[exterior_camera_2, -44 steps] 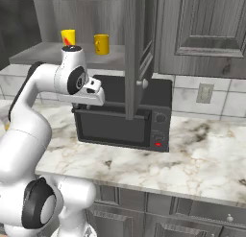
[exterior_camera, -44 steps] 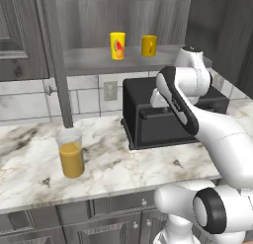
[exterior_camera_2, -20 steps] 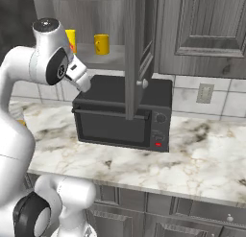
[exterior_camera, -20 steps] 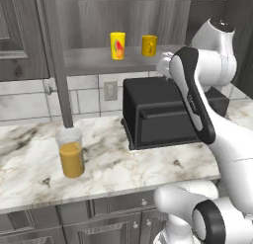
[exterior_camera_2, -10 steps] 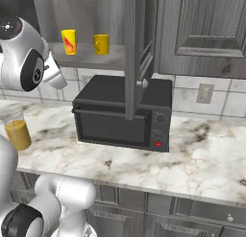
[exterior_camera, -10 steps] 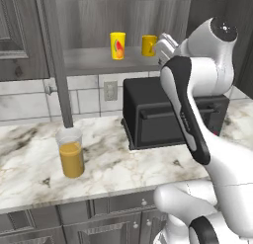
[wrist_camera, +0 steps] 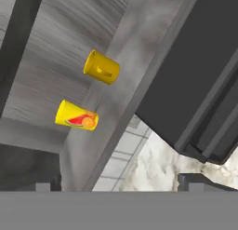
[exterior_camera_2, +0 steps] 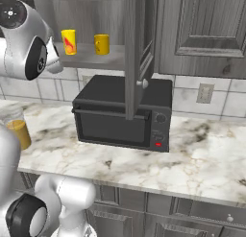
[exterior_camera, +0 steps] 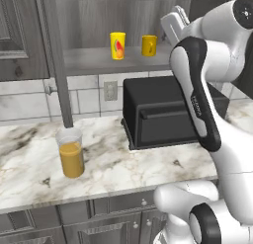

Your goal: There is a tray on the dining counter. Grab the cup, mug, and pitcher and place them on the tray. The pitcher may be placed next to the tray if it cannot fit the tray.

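- Cup [exterior_camera: 117, 45] and mug [exterior_camera: 148, 45] stand upright side by side on the open cabinet shelf [exterior_camera: 99, 62] above the marble worktop [exterior_camera: 108, 164], the cup to the left, the mug just beside it but apart.
- From my right base camera the same pair shows at the shelf's front edge, cup [exterior_camera_2: 69, 41] left of mug [exterior_camera_2: 101, 44], with the red-orange mark on the cup facing out.
- My hand camera, rolled on its side, catches both: mug [wrist_camera: 102, 67] and cup [wrist_camera: 76, 116] lying across the frame on the grey shelf, well ahead of the pincer.
- Pitcher [exterior_camera: 71, 153], clear glass with orange liquid, stands upright on the worktop near its front edge, left of the black microwave [exterior_camera: 163, 114] and well apart from it; it also shows at the left edge of the right base view [exterior_camera_2: 17, 128].
- Gripper [exterior_camera: 174, 21] is raised to shelf height, to the right of the mug and not touching it; I am holding nothing.
- I read the pincer as spread wide, its two dark tips [wrist_camera: 42, 187] standing far apart at the bottom of the hand view.
- An open cabinet door [exterior_camera: 55, 60] hangs edge-on at the shelf's left end, above the pitcher.
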